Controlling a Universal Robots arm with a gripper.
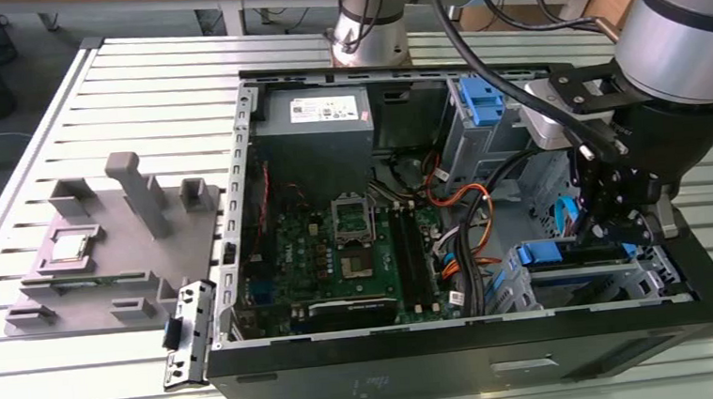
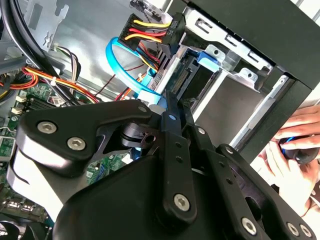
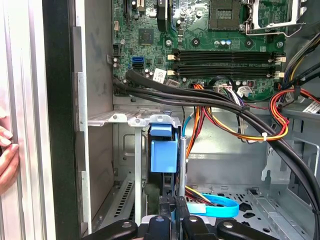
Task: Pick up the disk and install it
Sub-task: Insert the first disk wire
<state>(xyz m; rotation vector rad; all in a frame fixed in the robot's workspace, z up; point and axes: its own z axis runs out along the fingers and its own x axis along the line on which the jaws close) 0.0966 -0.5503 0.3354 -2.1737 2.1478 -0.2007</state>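
With the flat silver-grey disk in its bright blue plastic carrier (image 3: pixel 164 156) standing edge-on in the grey metal drive bay (image 3: pixel 120 119), the black gripper (image 3: pixel 172 220) seems clenched on its rear edge, so pressure should stay straight along the bay rails.

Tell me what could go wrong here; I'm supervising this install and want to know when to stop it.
The blue data cable loops right beside the gripper and could snag. The disk sits edge-on at the metal bay; tilted, it might jam. A person's hands hold a black device beyond the case wall.
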